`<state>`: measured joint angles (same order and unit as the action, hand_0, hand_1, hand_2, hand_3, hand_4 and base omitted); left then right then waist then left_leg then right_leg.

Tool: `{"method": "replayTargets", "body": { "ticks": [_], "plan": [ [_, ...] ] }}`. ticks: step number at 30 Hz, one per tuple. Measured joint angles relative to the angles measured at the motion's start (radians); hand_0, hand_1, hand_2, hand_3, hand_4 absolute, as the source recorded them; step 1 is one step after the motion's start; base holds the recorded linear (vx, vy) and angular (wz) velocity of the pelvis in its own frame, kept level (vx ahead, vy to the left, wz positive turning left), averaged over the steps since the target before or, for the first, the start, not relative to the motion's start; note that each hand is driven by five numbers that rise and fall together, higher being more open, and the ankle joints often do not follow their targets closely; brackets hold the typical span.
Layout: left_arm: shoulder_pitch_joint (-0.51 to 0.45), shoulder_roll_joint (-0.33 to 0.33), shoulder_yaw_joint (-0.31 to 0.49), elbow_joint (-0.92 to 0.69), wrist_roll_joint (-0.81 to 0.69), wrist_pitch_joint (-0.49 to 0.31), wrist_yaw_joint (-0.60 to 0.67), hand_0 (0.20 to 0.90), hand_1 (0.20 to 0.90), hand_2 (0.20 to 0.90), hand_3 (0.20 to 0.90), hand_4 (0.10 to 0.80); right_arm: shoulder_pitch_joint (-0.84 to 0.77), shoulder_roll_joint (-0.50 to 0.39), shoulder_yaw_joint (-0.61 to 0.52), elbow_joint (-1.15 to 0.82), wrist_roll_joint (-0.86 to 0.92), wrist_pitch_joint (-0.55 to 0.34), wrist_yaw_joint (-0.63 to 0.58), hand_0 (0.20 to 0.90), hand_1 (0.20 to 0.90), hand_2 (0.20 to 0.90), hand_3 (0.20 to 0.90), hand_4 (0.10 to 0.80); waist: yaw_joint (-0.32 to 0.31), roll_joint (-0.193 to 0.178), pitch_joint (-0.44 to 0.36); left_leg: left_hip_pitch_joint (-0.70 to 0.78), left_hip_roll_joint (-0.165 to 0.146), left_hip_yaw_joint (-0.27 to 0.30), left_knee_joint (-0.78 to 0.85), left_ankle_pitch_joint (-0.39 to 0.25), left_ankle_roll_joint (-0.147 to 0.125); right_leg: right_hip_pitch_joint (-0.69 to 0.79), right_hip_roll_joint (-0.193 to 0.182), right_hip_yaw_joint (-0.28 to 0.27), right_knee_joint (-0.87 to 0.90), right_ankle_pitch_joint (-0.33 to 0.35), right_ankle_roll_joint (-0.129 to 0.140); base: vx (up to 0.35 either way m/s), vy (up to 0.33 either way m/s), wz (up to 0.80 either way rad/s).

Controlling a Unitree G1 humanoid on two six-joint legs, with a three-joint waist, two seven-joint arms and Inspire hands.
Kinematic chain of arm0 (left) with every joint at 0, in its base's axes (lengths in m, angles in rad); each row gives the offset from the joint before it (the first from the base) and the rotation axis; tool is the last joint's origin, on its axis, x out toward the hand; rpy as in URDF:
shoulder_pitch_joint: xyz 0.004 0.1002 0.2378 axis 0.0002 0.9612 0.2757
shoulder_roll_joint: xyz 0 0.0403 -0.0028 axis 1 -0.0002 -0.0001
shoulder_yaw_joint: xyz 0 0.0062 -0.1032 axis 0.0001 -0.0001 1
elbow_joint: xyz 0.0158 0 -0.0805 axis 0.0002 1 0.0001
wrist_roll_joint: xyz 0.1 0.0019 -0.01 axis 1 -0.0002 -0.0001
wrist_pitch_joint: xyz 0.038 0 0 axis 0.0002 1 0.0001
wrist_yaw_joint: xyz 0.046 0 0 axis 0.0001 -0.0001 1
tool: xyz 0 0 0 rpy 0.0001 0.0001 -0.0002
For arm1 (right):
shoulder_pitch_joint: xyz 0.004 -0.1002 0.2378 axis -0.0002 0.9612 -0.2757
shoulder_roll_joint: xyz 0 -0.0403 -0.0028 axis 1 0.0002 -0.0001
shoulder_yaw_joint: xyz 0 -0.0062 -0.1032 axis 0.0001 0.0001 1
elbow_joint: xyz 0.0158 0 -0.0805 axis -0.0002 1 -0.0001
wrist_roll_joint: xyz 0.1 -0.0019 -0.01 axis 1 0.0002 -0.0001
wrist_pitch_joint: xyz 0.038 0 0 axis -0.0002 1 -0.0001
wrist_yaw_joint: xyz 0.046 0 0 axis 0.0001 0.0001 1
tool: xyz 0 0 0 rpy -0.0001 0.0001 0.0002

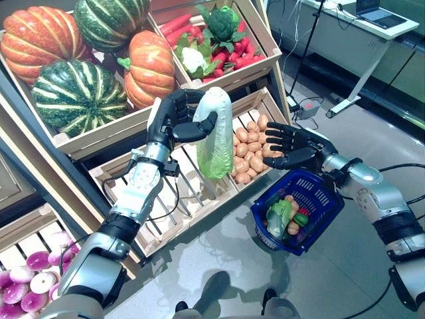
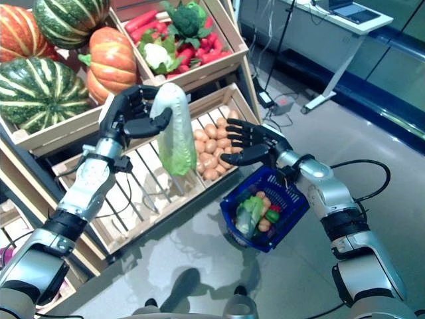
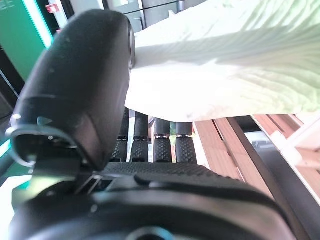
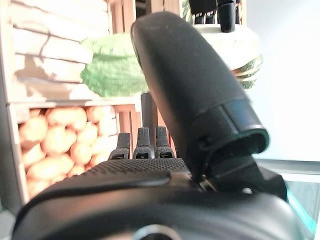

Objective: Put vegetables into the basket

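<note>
L hand (image 1: 174, 118) grips cabbage (image 1: 214, 136); basket (image 1: 312, 199) on floor.

The left hand (image 1: 174, 118) hides part of the cabbage (image 1: 216, 133); pumpkins (image 1: 40, 36) are cropped.

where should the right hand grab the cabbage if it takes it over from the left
Probably around the leafy green lower half of the cabbage, coming in from the basket side. It hangs upright with that end free, while the left hand wraps the pale top; the open right hand already faces it.
</note>
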<state>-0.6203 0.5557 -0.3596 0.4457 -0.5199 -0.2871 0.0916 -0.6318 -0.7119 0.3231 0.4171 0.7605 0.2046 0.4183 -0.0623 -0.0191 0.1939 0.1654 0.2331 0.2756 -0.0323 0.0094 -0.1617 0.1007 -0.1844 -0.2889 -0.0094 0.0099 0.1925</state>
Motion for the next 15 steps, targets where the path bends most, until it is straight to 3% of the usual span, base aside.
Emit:
{"method": "replayTargets", "body": {
  "ticks": [7, 15],
  "plan": [
    [0.035, -0.022, 0.0, -0.039, -0.006, 0.021, -0.048, 0.3, 0.3, 0.3, 0.3, 0.4, 0.0, 0.022, 0.018, 0.002, 0.047, 0.095, 0.086, 0.9, 0.9, 0.9, 0.9, 0.8, 0.006, -0.008, -0.034, 0.012, -0.008, -0.015, -0.037, 0.015, -0.001, 0.036, 0.004, -0.018, -0.06, 0.025, 0.005, 0.02, -0.001, 0.07],
    [0.055, -0.034, -0.015, -0.059, -0.046, 0.057, -0.07, 0.3, 0.3, 0.3, 0.3, 0.4, 0.0, 0.027, 0.056, 0.012, 0.073, 0.137, 0.116, 0.9, 0.9, 0.9, 0.9, 0.8, 0.025, -0.029, -0.062, 0.014, -0.008, -0.022, -0.038, 0.015, -0.001, 0.039, 0.005, -0.019, -0.061, 0.025, 0.005, 0.0, 0.0, 0.0]
  ]
}}
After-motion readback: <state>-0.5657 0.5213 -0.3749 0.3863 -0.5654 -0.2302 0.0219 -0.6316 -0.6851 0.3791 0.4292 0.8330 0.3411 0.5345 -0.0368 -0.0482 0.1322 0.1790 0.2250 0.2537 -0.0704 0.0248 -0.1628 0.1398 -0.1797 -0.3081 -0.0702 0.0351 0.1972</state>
